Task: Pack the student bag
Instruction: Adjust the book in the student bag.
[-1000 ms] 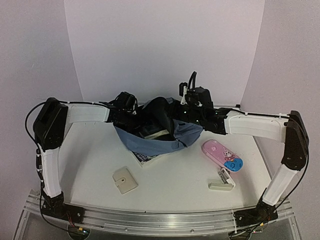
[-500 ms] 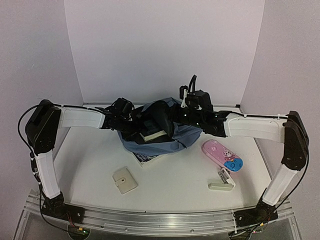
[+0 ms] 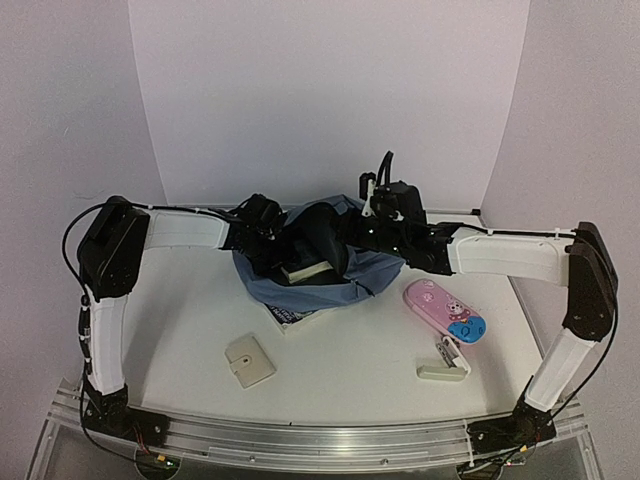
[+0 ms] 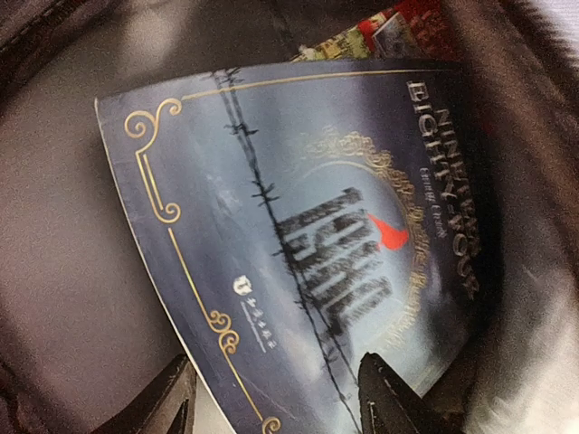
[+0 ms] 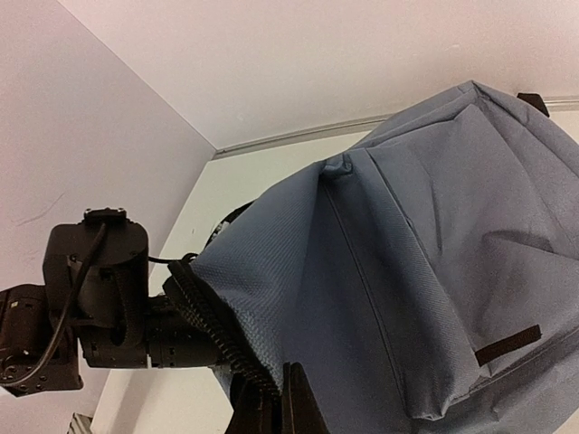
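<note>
The student bag (image 3: 345,285) lies at the back middle of the table, its mouth open. It also fills the right wrist view (image 5: 425,271). My right gripper (image 3: 352,235) is shut on the bag's zip edge (image 5: 222,344) and holds the mouth up, its fingertips (image 5: 291,402) pinched together. My left gripper (image 3: 270,235) is inside the mouth. Its jaws stand open (image 4: 280,407) over a dark blue book (image 4: 308,226) that lies inside the bag. The book's pale edge shows in the top view (image 3: 306,272).
Another book (image 3: 290,316) pokes out from under the bag's front. A pink and blue pencil case (image 3: 444,311), a beige stapler-like item (image 3: 445,366) and a beige wallet (image 3: 249,361) lie on the white table (image 3: 340,370). Walls stand close behind.
My left arm dipped and then moved right, further into the bag's mouth. The bag's front has hardly changed. The right gripper has kept its hold.
</note>
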You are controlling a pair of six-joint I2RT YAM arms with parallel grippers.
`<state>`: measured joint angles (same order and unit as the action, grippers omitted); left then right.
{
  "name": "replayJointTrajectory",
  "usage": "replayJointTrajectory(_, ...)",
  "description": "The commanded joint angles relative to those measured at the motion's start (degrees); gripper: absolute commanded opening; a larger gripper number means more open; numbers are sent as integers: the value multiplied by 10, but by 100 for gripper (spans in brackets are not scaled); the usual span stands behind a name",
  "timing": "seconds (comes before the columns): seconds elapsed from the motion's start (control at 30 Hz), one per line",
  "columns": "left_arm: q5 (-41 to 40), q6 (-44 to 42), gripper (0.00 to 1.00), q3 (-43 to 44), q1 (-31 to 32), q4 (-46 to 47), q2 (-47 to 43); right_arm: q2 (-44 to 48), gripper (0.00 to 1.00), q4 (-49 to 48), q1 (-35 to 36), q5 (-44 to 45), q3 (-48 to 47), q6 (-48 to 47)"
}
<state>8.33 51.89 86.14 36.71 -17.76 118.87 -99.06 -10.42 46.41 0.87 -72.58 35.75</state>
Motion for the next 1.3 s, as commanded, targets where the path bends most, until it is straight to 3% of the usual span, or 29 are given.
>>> replayJointTrajectory(0.0,23,-32,59,50,-1,28,36,36,0,-15,3,-4,-4,10)
replayJointTrajectory(0.83,107,-42,55,179,11,201,155,51,0,-17,3,1,-20,19)
replayJointTrajectory(1.03,43,-81,65,49,11,218,39,62,0,-13,3,40,-12,17)
replayJointTrajectory(1.27,-23,-118,74,-72,10,171,-126,39,0,-2,-21,57,-18,26)
